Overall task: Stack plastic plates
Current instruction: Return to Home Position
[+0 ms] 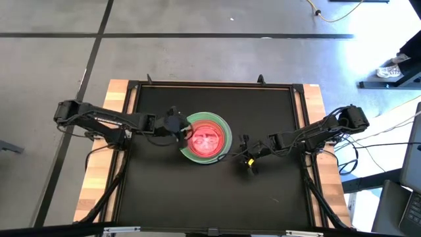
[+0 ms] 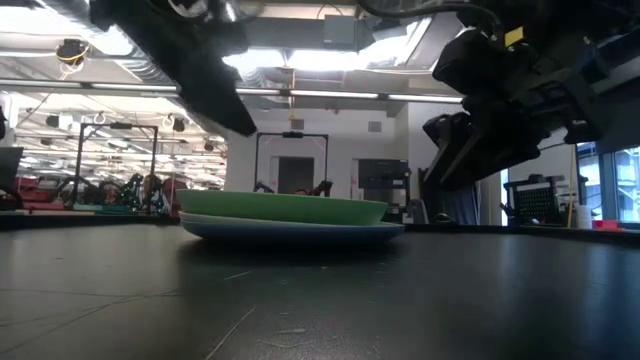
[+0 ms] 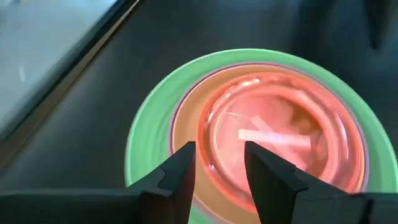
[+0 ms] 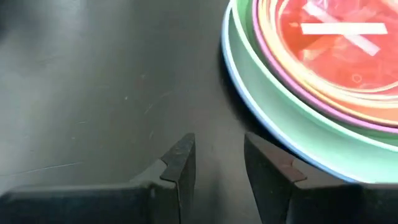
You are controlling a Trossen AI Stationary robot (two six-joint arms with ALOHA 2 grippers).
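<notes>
The plastic plates (image 1: 208, 137) sit in one stack at the middle of the table: a blue one (image 2: 290, 231) at the bottom, a green one (image 2: 285, 207) on it, then magenta and orange rims, and a translucent pink-red plate (image 3: 280, 134) on top. My left gripper (image 3: 219, 149) is open and hovers over the stack's left rim (image 1: 183, 130). My right gripper (image 4: 219, 140) is open above bare table just right of the stack (image 1: 242, 146). In the low view both grippers hang clear above the plates.
The black table top (image 1: 197, 191) spreads around the stack inside a raised black frame (image 1: 210, 84). Wooden side strips (image 1: 112, 99) lie beyond it. Cables run along the right arm (image 1: 316, 135).
</notes>
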